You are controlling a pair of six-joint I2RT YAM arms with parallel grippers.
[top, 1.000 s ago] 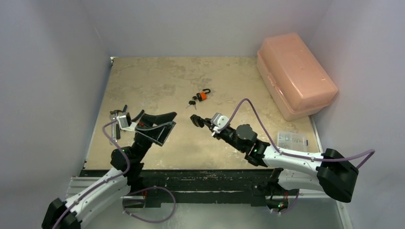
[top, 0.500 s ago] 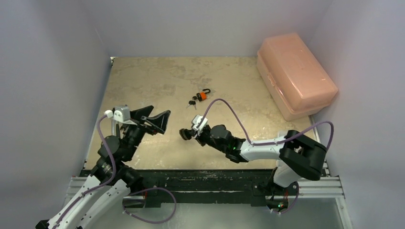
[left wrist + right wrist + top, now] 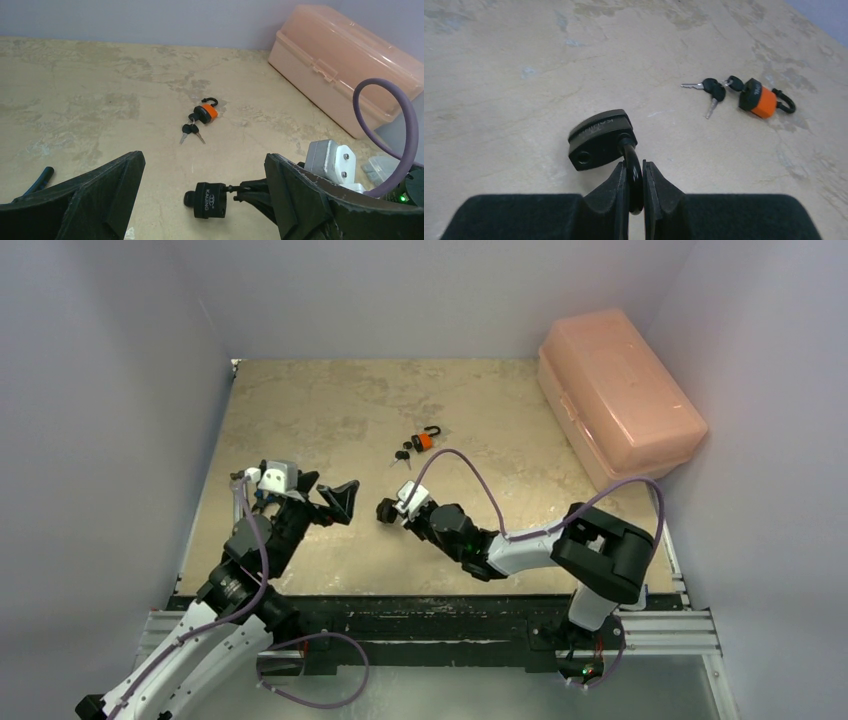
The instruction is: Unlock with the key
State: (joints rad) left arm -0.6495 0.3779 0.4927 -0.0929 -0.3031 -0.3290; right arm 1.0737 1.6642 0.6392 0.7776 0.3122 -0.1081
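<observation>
One black padlock (image 3: pixel 599 137) pinched by shackle in right pincer (image 3: pixel 635 172), body jutting beyond tips; left pincer (image 3: pixel 202 165) spread wide, nearby.

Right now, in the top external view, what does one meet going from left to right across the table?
The left gripper → black padlock → orange padlock → pink box. The keys and the right gripper overlap the black padlock sideways, so they are left out.
</observation>
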